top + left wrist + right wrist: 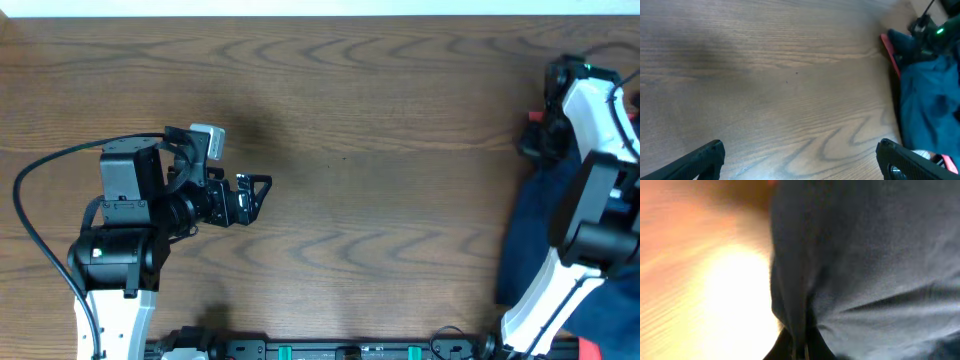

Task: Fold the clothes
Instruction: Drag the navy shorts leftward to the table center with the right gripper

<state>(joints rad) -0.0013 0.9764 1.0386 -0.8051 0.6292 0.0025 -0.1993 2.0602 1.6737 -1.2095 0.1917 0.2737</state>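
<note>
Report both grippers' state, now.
Left gripper: open, empty.
Right gripper: shut on the dark blue garment.

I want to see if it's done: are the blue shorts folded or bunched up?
Bunched up. The shorts lie in a rumpled heap, and the right gripper pinches a ridge of the cloth.

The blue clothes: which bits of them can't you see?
Overhead: the clothes lie partly under the right arm and run off the right edge.
Left wrist: cut off by the right edge, blurry.
Right wrist: too close and blurred; no whole shape, legs or button can be told.
</note>
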